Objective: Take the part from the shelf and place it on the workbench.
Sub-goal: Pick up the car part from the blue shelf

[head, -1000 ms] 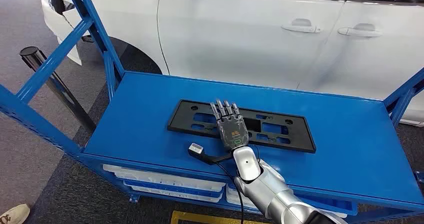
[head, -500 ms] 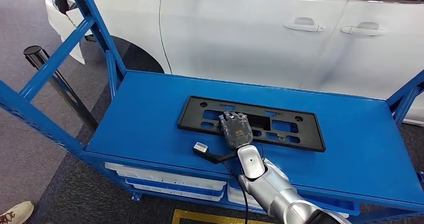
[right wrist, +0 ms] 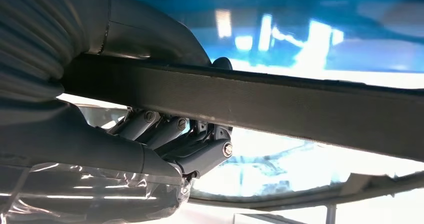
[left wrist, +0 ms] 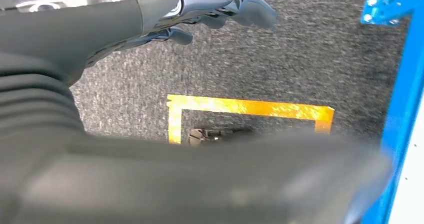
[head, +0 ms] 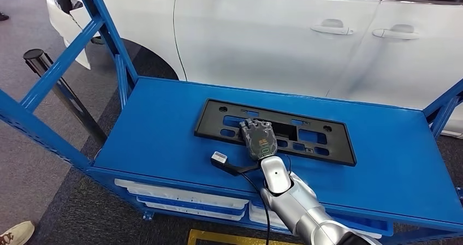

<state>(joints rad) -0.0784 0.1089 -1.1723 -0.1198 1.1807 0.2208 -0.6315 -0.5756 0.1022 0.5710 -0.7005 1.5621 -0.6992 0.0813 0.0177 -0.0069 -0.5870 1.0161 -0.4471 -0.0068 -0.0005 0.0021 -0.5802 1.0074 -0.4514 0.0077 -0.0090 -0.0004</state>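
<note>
The black plate frame (head: 275, 131) lies flat on the blue shelf (head: 164, 130) in front of the white car (head: 273, 32), the right hand (head: 259, 137) curled around its near edge, while the left hand (left wrist: 220, 7) hangs with fingers loosely curled above the grey floor (left wrist: 300, 59)

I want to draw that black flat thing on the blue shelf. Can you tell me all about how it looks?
The black part is a long, flat rectangular frame, like a licence plate holder, in matte plastic by its look. It has many rectangular cutouts showing blue through them and small round holes near its corners. It lies on the blue shelf, slightly angled, in front of a white car. The right robot hand has its fingers curled over the near edge; the right wrist view shows the edge clamped between thumb and fingers.
</note>
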